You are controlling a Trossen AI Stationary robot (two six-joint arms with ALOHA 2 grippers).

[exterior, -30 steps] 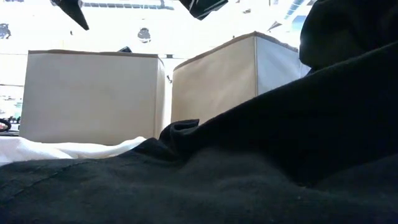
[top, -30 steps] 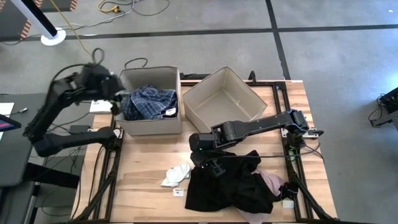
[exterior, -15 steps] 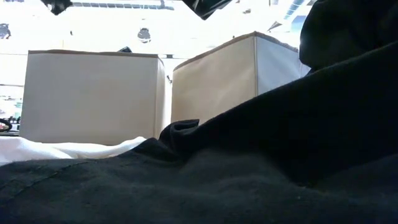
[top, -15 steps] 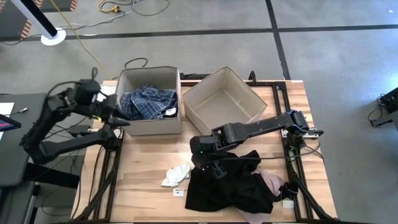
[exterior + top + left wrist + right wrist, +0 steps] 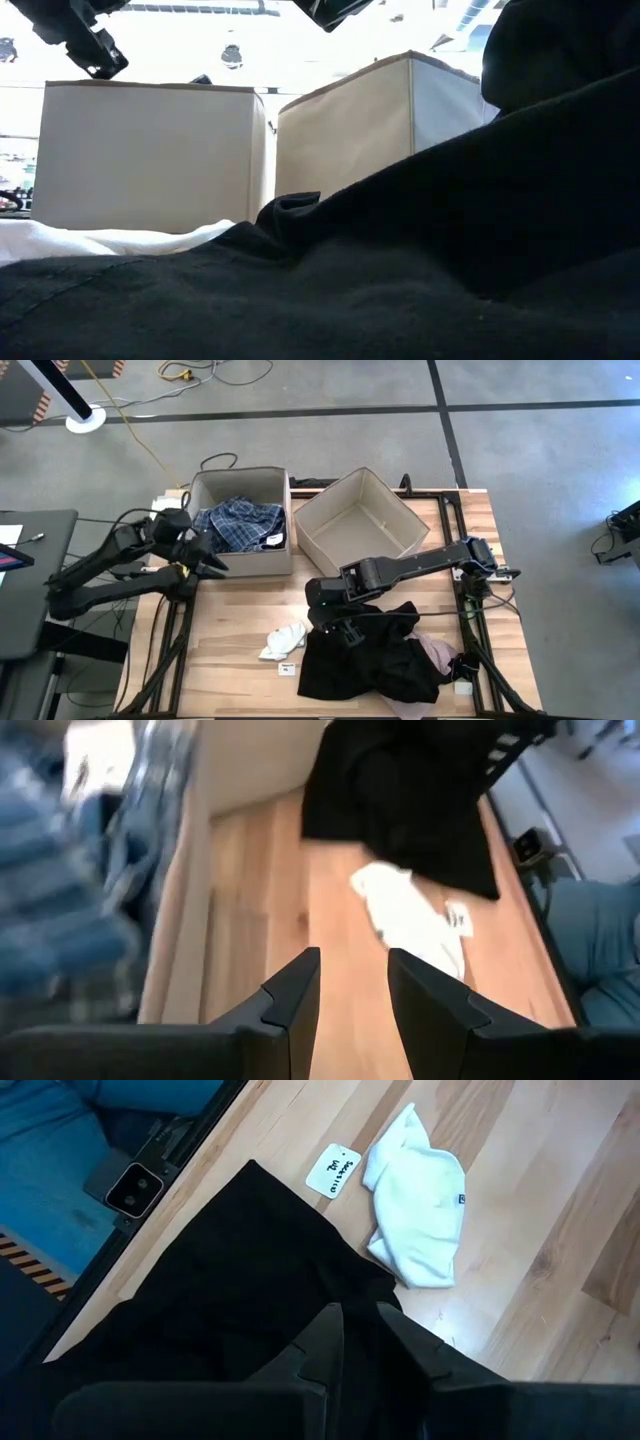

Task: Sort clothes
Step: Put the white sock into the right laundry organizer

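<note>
In the high view, the large black garment (image 5: 370, 660) lies at the bottom centre of the frame, on the wooden table (image 5: 230, 630). A pink piece (image 5: 440, 653) shows at its right edge. Left of the black garment lies a small white piece (image 5: 283, 641), and beside it a small paper tag (image 5: 288, 669).

The right gripper (image 5: 340, 628) is raised at the upper left edge of the black garment; its fingers (image 5: 320, 1342) are nearly together over the black cloth, with only a narrow gap, and I cannot tell if they hold it.

Higher in the frame, the left gripper (image 5: 210, 557) is at the left wall of the left beige box (image 5: 245, 565), its fingers a little apart and holding nothing. Plaid shirts (image 5: 238, 523) lie in this box. The right beige box (image 5: 355, 485) stands beside it.
</note>
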